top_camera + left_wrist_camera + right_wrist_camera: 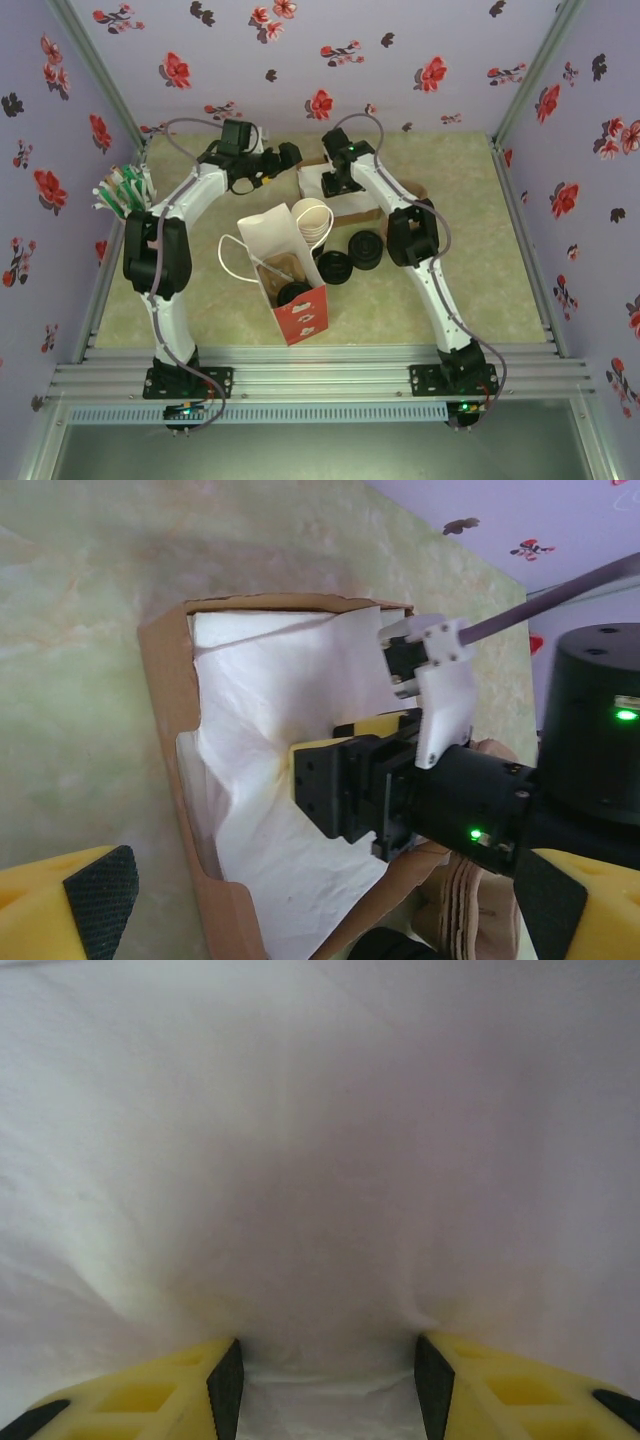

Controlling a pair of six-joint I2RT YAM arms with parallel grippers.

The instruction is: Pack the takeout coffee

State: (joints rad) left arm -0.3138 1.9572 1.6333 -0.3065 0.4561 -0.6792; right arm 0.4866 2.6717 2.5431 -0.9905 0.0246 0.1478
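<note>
- Closest to the arm bases stands the paper bag, mouth up, its red front facing the near edge.
- Inside its mouth a dark, round, black-topped thing sits beside something brown. I take it for the takeout coffee with its lid on, though it is too small to be sure.
- Just beyond the bag, loose black lids lie on the table, and a nested stack of cups lies beside the bag's rim.
- Farther back is a cardboard box lined with white paper.
- Right gripper is nose-down in that box. Its yellow fingers stand about half apart and press into the paper, which bulges between them. Whether a fold is actually pinched I cannot tell.
- Left gripper hangs over the box's edge near the back of the table, jaws spread wide and holding nothing.
- Judgement: with the cup seemingly bagged, the step in hand looks like fetching a sheet of paper to go in with it.
- The next move calls for closing on a single layer, lifting it free of the box, and carrying it to the bag's mouth. The free left arm could steady the bag.
</note>
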